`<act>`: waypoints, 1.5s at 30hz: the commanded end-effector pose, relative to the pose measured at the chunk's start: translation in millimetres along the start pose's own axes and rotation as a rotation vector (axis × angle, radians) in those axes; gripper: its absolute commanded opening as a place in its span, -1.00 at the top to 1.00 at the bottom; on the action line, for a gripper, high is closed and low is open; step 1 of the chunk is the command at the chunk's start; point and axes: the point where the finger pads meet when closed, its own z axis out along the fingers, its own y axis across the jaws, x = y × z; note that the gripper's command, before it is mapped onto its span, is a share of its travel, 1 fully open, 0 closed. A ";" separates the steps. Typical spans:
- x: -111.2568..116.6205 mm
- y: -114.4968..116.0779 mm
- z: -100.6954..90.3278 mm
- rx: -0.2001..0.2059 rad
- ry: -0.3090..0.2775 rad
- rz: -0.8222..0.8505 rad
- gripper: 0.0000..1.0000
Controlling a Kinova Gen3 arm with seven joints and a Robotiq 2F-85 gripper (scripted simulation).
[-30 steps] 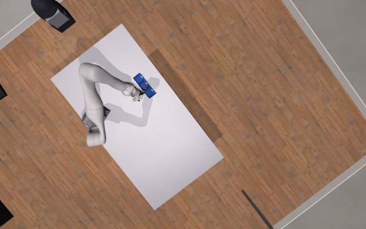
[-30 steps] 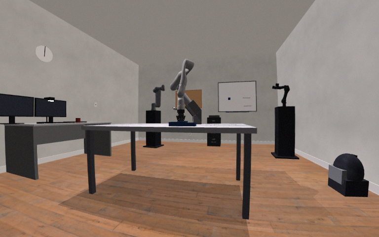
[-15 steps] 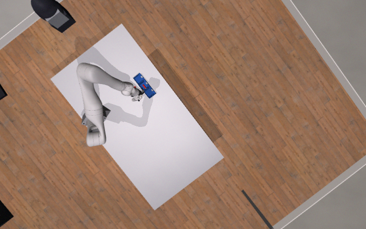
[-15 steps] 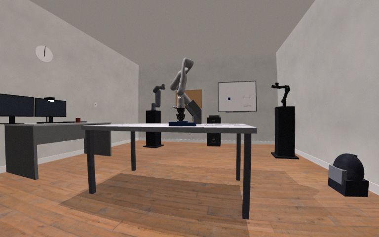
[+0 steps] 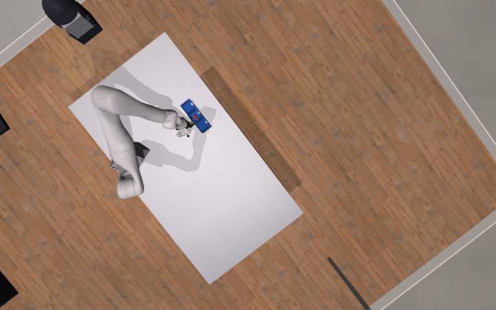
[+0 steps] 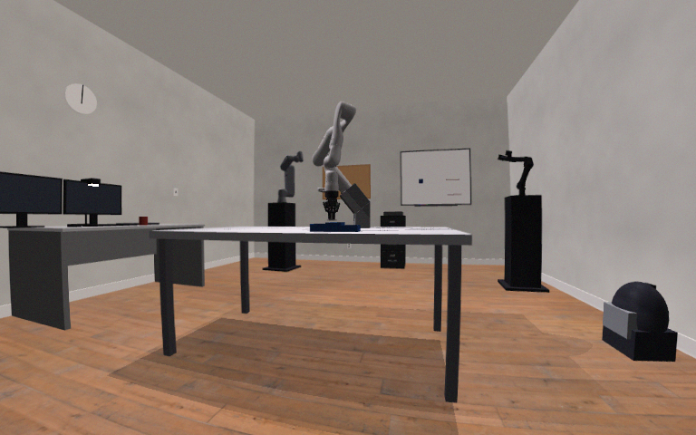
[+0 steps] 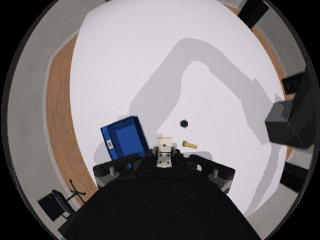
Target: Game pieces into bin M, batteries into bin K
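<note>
Your claw [image 5: 190,124] [image 6: 331,211] [image 7: 164,151] is closed on a pale, dotted tile [image 7: 164,144], beside the blue bins [image 5: 204,126] [image 6: 334,227] [image 7: 127,139]. Bin letters too small to read. Red item [image 5: 196,117] in the middle compartment. On your bench [image 5: 219,219] [image 6: 307,237] [image 7: 125,50]: dark nut-like piece [image 7: 184,123], brass screw [image 7: 190,145], apart.

On our white tabletop [image 5: 219,204] [image 6: 310,237] [image 7: 115,60], we see blue bins [image 5: 203,126] [image 6: 334,227] [image 7: 127,139] standing near a black hexagonal nut [image 5: 188,135] [image 7: 184,123] and a brass-coloured bolt [image 7: 190,145].
</note>
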 end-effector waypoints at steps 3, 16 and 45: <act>-3.7 1.6 -4.8 -0.004 -0.002 -0.003 0.58; -1.4 2.1 -12.8 -0.006 0.000 -0.001 0.58; -120.2 -23.2 -13.1 -0.002 0.001 -0.344 0.58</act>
